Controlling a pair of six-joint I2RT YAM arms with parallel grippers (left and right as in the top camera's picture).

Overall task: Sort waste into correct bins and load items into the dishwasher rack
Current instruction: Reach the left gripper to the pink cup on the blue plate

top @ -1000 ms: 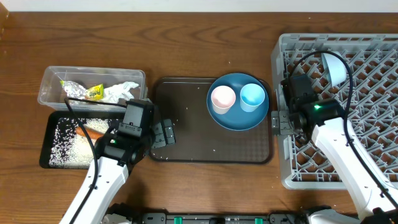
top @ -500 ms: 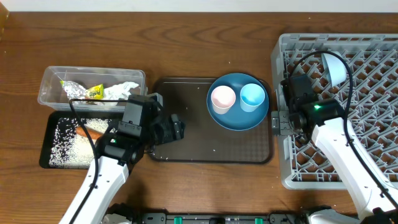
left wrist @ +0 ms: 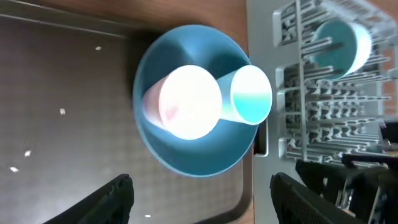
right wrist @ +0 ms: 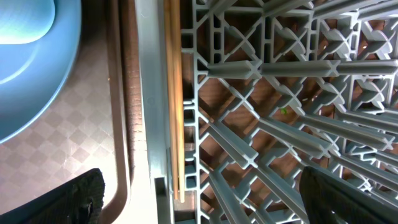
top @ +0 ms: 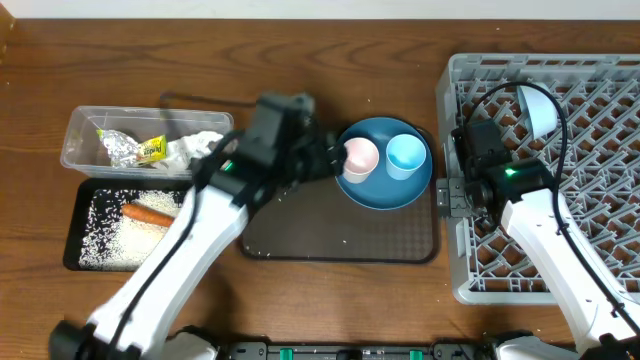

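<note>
The blue plate [top: 383, 187] sits on the brown serving tray and carries the pale pink cup [top: 359, 157] and the light blue cup [top: 406, 156]. My left gripper [top: 325, 160] is open and empty just left of the pink cup. In the left wrist view it [left wrist: 202, 190] hovers near the plate [left wrist: 186, 155], pink cup [left wrist: 186, 102] and blue cup [left wrist: 252, 94]. My right gripper [top: 455, 197] is open and empty over the grey rack's [top: 560, 200] left wall. The chopsticks [right wrist: 176, 124] lie along that wall inside the rack [right wrist: 249, 93]. The bowl [top: 538, 110] stands in the rack.
The clear tub [top: 80, 125] at the left holds foil wrapper [top: 135, 148] and tissue [top: 195, 147]. The black tray [top: 72, 235] below it holds rice and the carrot [top: 148, 212]. The brown serving tray [top: 340, 235] lies between the bins and the rack.
My left arm has swung from beside the black tray up and right across the serving tray to the pink cup. The right arm has not moved.
</note>
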